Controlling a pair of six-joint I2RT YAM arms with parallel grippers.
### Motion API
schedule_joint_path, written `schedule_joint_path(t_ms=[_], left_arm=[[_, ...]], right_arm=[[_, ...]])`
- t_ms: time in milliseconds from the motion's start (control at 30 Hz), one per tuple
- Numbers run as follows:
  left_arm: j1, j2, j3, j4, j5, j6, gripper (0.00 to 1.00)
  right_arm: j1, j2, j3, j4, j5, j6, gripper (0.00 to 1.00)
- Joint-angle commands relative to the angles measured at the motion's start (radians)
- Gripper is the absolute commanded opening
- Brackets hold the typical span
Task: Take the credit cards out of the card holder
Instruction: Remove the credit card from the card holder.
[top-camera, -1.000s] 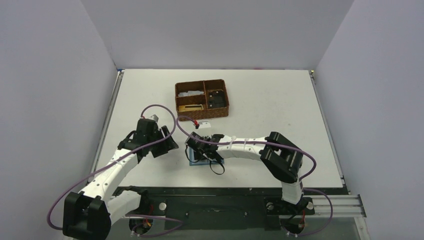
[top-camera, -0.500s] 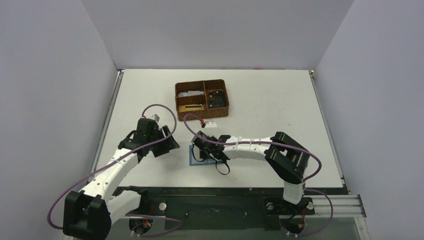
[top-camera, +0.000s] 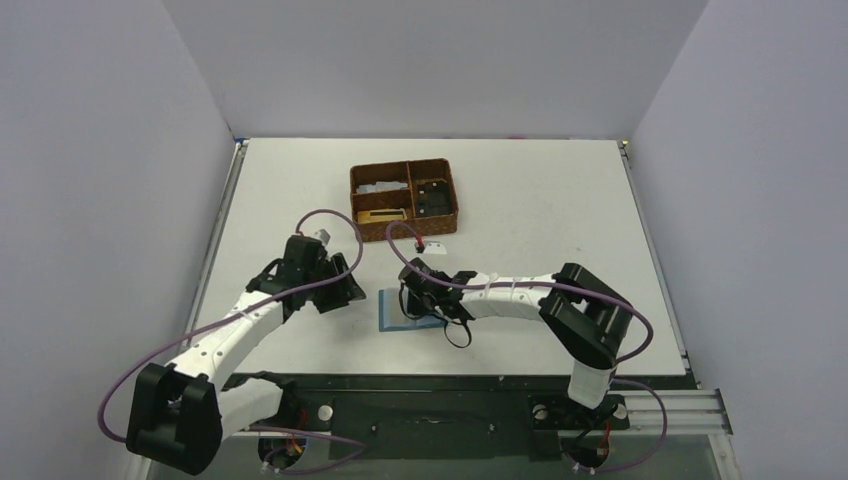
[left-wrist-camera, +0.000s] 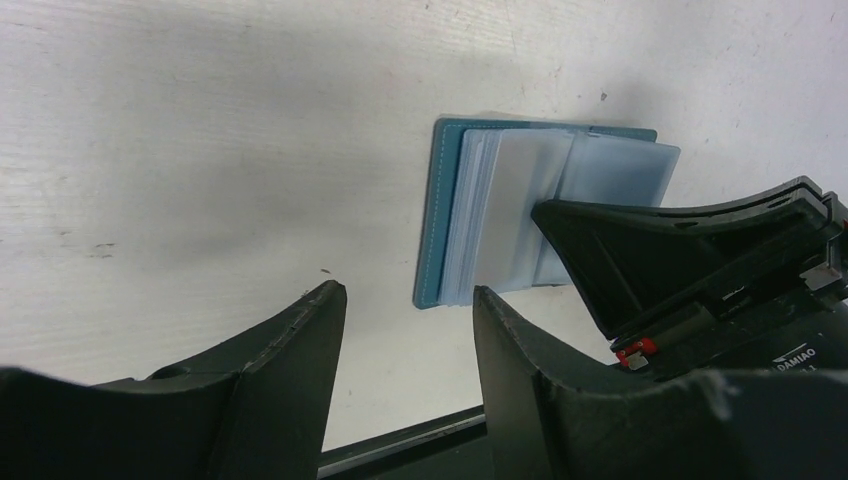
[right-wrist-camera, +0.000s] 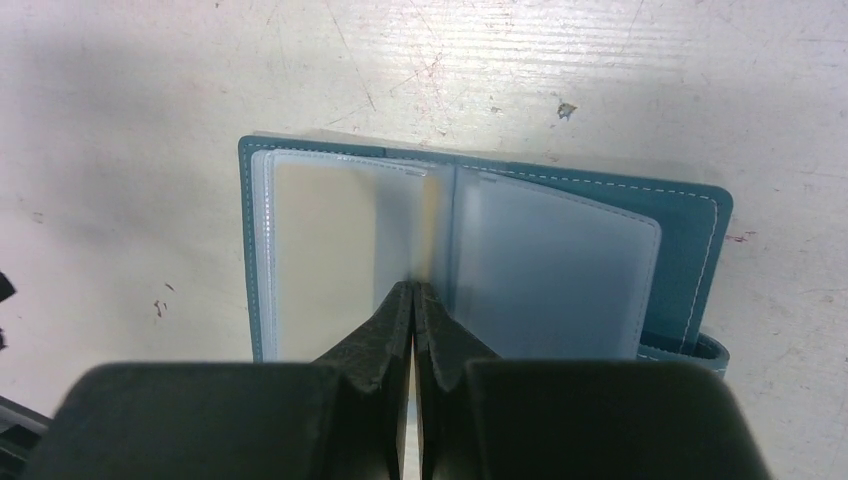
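The teal card holder (top-camera: 390, 312) lies open on the table, its cover (right-wrist-camera: 692, 222) flat and clear grey-blue sleeves fanned out. A tan-gold credit card (right-wrist-camera: 320, 250) shows through the left sleeve. My right gripper (right-wrist-camera: 413, 287) is shut at the fold, pinching a sleeve leaf that stands edge-on; it sits over the holder's right half in the top view (top-camera: 420, 302). My left gripper (left-wrist-camera: 405, 292) is open and empty, just left of the holder's (left-wrist-camera: 432, 220) teal edge and apart from it; in the top view it (top-camera: 346, 290) is low over the table.
A brown woven compartment basket (top-camera: 404, 198) with small items stands behind the holder. The small white piece just below the basket is part of my right arm. The table's near edge and a black rail run just below the holder.
My right gripper has moved a little to the right over the holder, uncovering more of its left side. My left gripper has moved right, closer to the holder's left edge.
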Motion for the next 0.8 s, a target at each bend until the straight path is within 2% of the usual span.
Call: schedule_joint_path(t_ms=[0, 333, 767], left_arm=[[-0.043, 0.033, 0.004, 0.075, -0.001, -0.016, 0.45], [-0.157, 0.139, 0.045, 0.135, -0.042, -0.055, 0.27], [-0.197, 0.211, 0.091, 0.161, -0.052, -0.069, 0.18]], right_arm=[[-0.019, 0.019, -0.063, -0.005, -0.039, 0.007, 0.00], [-0.042, -0.006, -0.124, 0.048, -0.063, 0.025, 0.00], [-0.068, -0.063, -0.190, 0.135, -0.105, 0.038, 0.00]])
